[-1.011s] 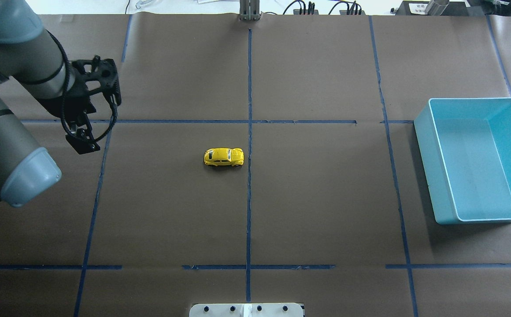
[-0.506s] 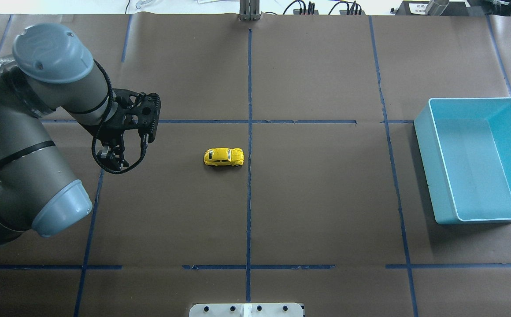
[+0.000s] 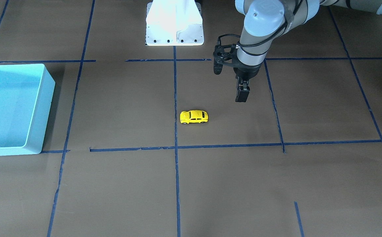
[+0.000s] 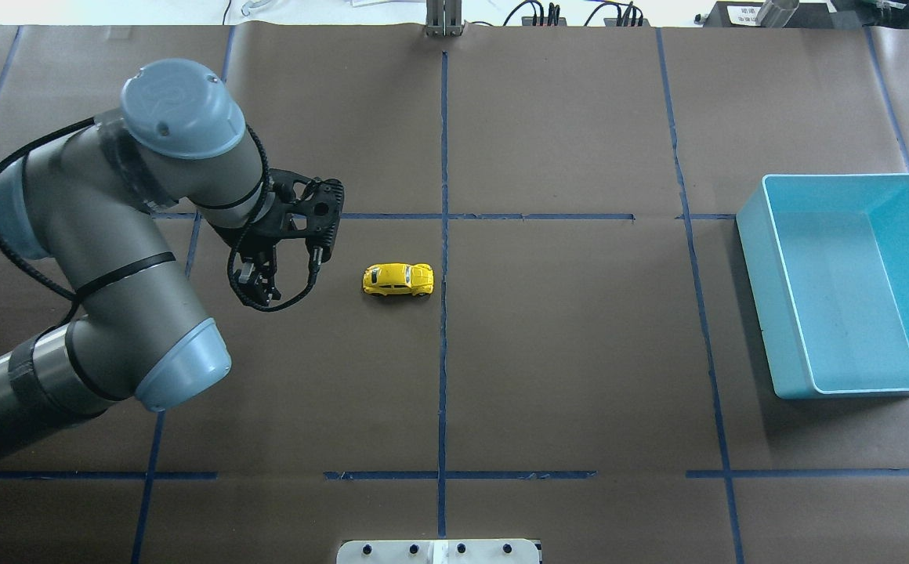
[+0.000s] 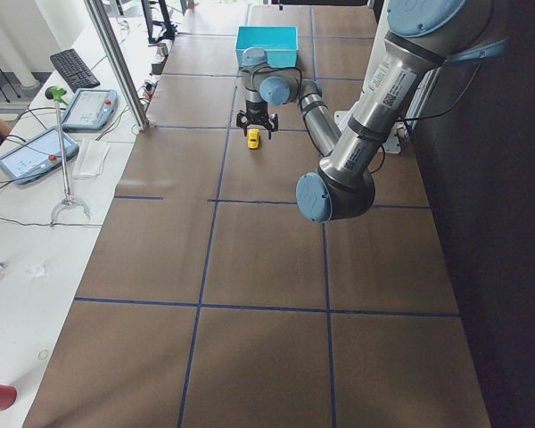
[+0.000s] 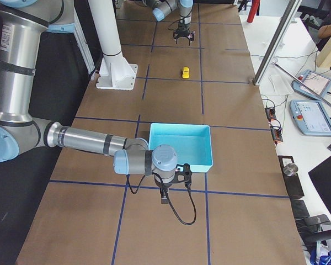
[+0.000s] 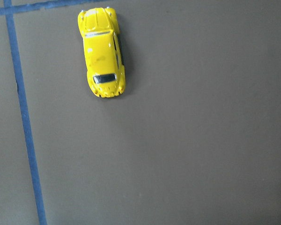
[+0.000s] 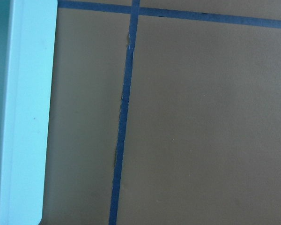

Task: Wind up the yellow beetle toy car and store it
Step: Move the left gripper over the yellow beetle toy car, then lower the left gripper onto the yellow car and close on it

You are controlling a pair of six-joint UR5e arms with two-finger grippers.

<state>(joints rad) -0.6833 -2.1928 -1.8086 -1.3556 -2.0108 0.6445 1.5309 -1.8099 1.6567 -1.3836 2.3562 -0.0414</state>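
The yellow beetle toy car (image 4: 398,280) stands on its wheels on the brown paper just left of the centre tape line, also seen as the car (image 3: 194,117) (image 5: 253,137) (image 6: 185,73). My left gripper (image 4: 260,283) hangs above the table to the car's left, apart from it, pointing down and apparently open with nothing in it; the same gripper (image 3: 242,95) shows from the front. Its wrist view has the car (image 7: 102,51) at the upper left. The right gripper (image 6: 164,197) hovers beside the light blue bin (image 6: 198,163); whether it is open or shut I cannot tell.
The light blue bin (image 4: 760,298) sits at the right side of the table, its rim (image 8: 25,117) close to the right wrist camera. A white robot base (image 3: 174,23) stands at the near edge. A side bench with tablets (image 5: 31,152) lies beyond the table.
My left arm has swung in from the far left, carrying its gripper rightward toward the car. The car and the bin have not moved.
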